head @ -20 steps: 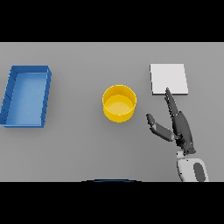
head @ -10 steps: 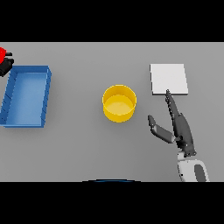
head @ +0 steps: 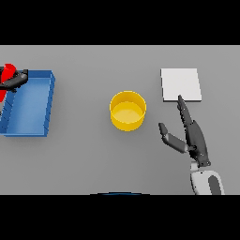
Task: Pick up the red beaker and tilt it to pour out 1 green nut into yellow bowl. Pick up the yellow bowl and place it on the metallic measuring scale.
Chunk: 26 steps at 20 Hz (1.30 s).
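Red beaker [head: 7,75] at far left edge, in my left hand's [head: 15,80] curled fingers, above blue tray's corner. Yellow bowl [head: 128,110] upright, centre of table. Scale [head: 181,84], flat pale square, to its right, apart.

Grey table [head: 84,159] w/ blue tray [head: 29,123] at left edge, yellow bowl [head: 127,110] in ctr, white square scale [head: 181,84] upper right, all well apart.

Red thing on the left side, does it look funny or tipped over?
A bit. The red beaker sits half cut off at the picture's left edge, above the blue tray, with the left hand curled on it. Nothing looks spilled or broken.
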### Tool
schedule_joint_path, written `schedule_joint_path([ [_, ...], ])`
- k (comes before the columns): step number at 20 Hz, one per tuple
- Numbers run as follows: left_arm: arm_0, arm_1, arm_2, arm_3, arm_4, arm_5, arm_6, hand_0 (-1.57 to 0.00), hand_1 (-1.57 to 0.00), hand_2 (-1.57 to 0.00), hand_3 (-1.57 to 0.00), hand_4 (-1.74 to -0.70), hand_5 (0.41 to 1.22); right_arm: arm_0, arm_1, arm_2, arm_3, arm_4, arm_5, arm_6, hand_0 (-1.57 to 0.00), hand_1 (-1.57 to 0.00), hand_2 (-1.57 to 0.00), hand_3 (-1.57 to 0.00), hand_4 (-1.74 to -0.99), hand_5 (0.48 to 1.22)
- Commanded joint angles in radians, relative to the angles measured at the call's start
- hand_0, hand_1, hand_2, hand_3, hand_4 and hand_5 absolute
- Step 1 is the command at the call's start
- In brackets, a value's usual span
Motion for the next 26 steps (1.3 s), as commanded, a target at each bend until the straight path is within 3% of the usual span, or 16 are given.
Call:
schedule_joint_path([
  [1, 0.01, 0.01, 0.017, -0.013, 0.039, -0.036, 0.001, -0.75, -0.69, -0.65, -0.67, -1.05, 0.683, 0.005, 0.002, 0.0, 0.001, -0.002, 0.0, -0.007, 0.0, 0.0, 0.0, 0.0, -1.15, 0.671],
  [4, 0.02, 0.045, -0.018, -0.01, 0.016, -0.103, 0.019, -0.38, -0.35, -0.33, -0.34, -0.88, 0.644, 0.004, 0.007, 0.003, 0.006, 0.002, -0.005, -0.013, 0.0, 0.0, 0.0, 0.0, -1.155, 0.669],
  [9, 0.016, 0.047, -0.059, 0.019, -0.053, -0.084, 0.009, -0.13, -0.11, -0.11, -0.11, -0.79, 0.627, -0.004, -0.001, 0.004, 0.008, 0.032, -0.024, -0.006, 0.0, 0.0, 0.0, 0.0, -1.157, 0.665],
  [13, 0.008, 0.035, -0.046, -0.003, -0.045, -0.051, -0.048, -0.05, -0.05, -0.04, -0.05, -0.78, 0.635, -0.037, -0.02, 0.028, -0.001, 0.1, -0.035, 0.075, 0.0, 0.0, 0.0, 0.0, -1.115, 0.638],
  [16, 0.008, 0.017, -0.03, -0.006, -0.019, -0.042, -0.079, -0.03, -0.02, -0.02, -0.02, -0.79, 0.657, -0.095, -0.104, 0.068, 0.029, 0.146, 0.052, 0.046, 0.0, 0.0, 0.0, 0.0, -1.088, 0.665],
  [19, 0.021, 0.0, -0.037, -0.043, -0.012, -0.035, -0.064, -0.01, -0.01, -0.01, -0.01, -0.8, 0.673, -0.19, -0.194, 0.132, 0.05, 0.284, 0.097, 0.097, 0.0, 0.0, 0.0, 0.0, -1.128, 0.637],
  [24, 0.038, -0.011, -0.039, -0.052, -0.007, -0.031, -0.059, 0.0, 0.0, 0.0, 0.0, -0.81, 0.688, -0.378, -0.309, 0.252, 0.116, 0.46, 0.198, 0.056, 0.0, 0.0, 0.0, 0.0, -1.152, 0.632],
  [26, 0.04, -0.003, -0.037, -0.051, -0.007, -0.039, -0.066, 0.0, 0.0, 0.0, 0.0, -0.81, 0.689, -0.444, -0.322, 0.304, 0.161, 0.513, 0.227, 0.032, 0.0, 0.0, 0.0, 0.0, -1.162, 0.637],
])
